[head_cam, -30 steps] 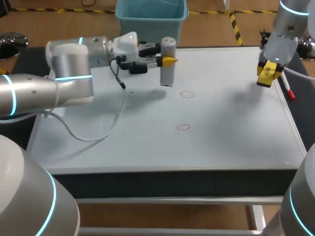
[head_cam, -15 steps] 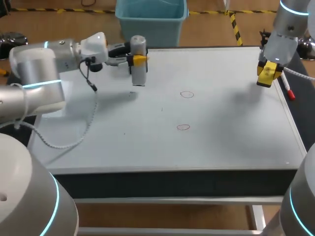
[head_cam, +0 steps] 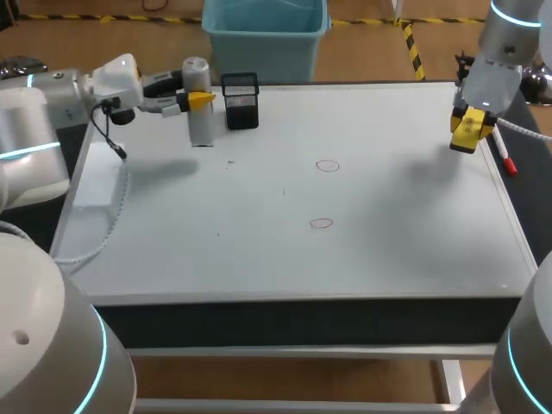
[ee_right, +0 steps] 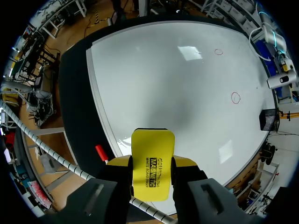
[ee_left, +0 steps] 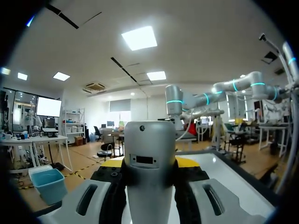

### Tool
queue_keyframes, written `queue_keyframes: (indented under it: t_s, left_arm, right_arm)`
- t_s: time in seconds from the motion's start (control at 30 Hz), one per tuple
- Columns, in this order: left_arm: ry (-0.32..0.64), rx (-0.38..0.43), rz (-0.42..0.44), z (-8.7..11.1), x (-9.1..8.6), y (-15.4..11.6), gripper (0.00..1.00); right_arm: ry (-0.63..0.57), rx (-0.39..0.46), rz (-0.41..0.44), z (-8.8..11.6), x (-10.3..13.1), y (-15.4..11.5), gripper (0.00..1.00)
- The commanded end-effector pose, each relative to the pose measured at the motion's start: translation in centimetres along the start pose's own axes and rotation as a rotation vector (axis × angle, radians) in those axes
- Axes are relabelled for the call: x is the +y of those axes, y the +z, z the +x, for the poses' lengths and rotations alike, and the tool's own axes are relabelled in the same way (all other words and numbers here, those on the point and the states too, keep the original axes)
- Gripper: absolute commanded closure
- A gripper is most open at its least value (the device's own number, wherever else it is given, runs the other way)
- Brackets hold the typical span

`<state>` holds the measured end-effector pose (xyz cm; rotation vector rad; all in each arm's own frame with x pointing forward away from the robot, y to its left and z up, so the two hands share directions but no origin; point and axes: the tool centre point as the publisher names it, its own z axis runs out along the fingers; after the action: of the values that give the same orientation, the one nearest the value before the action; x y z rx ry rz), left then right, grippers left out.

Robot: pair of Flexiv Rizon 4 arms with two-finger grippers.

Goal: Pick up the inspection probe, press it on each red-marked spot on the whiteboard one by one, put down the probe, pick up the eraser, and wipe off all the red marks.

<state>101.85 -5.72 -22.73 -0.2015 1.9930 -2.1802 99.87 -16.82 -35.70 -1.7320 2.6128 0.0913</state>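
The whiteboard (head_cam: 388, 250) covers almost the whole tabletop, pale and bare over most of its face. A dark strip of table shows along its right side.

There are two arms. The left arm (head_cam: 34, 129) comes in at the far left and the right arm (head_cam: 496, 52) at the far right.

There is one probe (head_cam: 201, 125), a grey cylinder. It is held upright above the far edge of the whiteboard, left of the middle, clamped from both sides in the left gripper (head_cam: 200, 99). Its foot is clear of the surface. The left wrist view shows the probe (ee_left: 150, 177) filling the gap between the fingers (ee_left: 194, 186).

One black mesh holder (head_cam: 241, 89) stands just beside the probe, at the far edge.

One yellow eraser (head_cam: 464, 138) is gripped in the right gripper (head_cam: 470, 125) above the far right corner. The right wrist view shows the eraser (ee_right: 152, 163) pinched between both fingers (ee_right: 184, 175).

One red-capped pen (head_cam: 504, 159) lies on the right rim, near the eraser.

Two red ring marks lie near the middle, one (head_cam: 328, 166) farther away and one (head_cam: 321, 223) nearer.

Since a second ago the left arm has carried the probe leftward along the far edge, from near the middle to a spot left of the middle. This uncovered the holder. The right arm, the eraser and both marks have not moved.
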Motion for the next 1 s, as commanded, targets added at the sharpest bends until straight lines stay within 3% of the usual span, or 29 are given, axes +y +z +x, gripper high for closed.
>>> queue_keyframes:
  t_s: [0.03,0.37,0.83,1.0]
  left_arm:
    - [-0.006,0.017,-0.002,-0.7,0.0,-1.8,1.0]
    - [-0.034,0.013,-0.002,-2.3,0.2,-5.1,1.0]
    - [-0.034,0.013,-0.002,-2.3,0.2,-5.1,1.0]
    - [-0.034,0.013,-0.002,-2.3,0.2,-5.1,1.0]
  right_arm:
    - [-0.002,0.003,0.0,0.0,-0.1,-0.1,1.0]
    - [-0.002,0.003,0.0,0.0,-0.1,-0.1,1.0]
    - [-0.002,0.003,0.0,0.0,-0.1,-0.1,1.0]
    - [-0.046,0.037,0.049,-3.7,2.7,-0.5,1.0]
